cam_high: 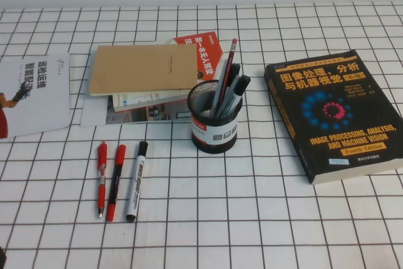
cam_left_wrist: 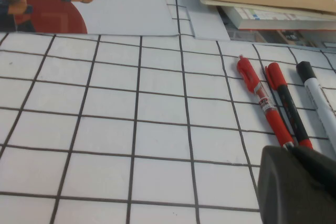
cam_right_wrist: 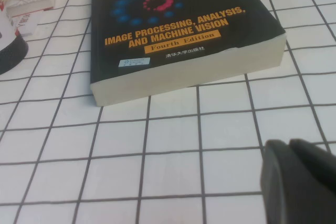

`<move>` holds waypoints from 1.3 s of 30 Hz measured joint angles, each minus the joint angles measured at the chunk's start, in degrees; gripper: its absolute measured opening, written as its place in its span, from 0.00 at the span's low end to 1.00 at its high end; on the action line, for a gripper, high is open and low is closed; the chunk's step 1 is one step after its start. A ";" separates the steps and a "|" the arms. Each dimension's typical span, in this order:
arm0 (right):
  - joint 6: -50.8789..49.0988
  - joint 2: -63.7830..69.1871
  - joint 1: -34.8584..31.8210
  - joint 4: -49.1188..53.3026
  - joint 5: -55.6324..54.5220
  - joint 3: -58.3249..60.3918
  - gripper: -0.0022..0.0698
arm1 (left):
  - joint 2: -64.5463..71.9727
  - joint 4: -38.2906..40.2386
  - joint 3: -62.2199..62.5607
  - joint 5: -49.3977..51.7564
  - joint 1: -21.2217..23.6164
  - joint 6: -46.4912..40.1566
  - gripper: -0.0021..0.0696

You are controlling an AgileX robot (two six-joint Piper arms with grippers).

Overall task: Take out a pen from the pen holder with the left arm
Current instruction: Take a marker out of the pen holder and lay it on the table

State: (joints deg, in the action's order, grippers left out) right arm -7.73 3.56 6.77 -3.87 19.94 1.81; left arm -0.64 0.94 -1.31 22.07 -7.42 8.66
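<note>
While left gripper hangs shut beside loose pens, well apart from holder, a wrong-pen grab looks the likely fault; right gripper near book, state cannot be told.

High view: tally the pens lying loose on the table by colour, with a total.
Red pen: 1
Red-and-black pen: 1
White marker, black cap: 1
Total: 3
Left gripper, shut, hovers by these pens' near ends; right gripper, shut, hovers before the black book.
</note>
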 joint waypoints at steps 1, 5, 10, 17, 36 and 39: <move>0.00 0.00 0.00 0.00 0.00 0.00 0.01 | 0.00 0.00 0.00 0.00 0.00 0.00 0.03; 0.00 0.00 0.00 0.00 0.00 0.00 0.01 | 0.00 0.00 0.00 0.00 0.00 0.00 0.03; 0.00 0.00 0.00 0.00 0.00 0.00 0.01 | 0.00 0.00 0.00 0.00 0.00 0.00 0.03; 0.00 0.00 0.00 0.00 0.00 0.00 0.01 | 0.00 0.00 0.00 0.00 0.00 0.00 0.03; 0.00 0.00 0.00 0.00 0.00 0.00 0.01 | 0.00 15.99 -0.13 -9.53 0.00 12.87 0.03; 0.00 0.00 0.00 0.00 0.00 0.00 0.01 | 0.00 25.11 -0.13 -14.42 0.00 18.46 0.03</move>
State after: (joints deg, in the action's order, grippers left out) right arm -7.73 3.56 6.77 -3.87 19.94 1.81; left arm -0.64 26.05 -1.44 7.65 -7.42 27.12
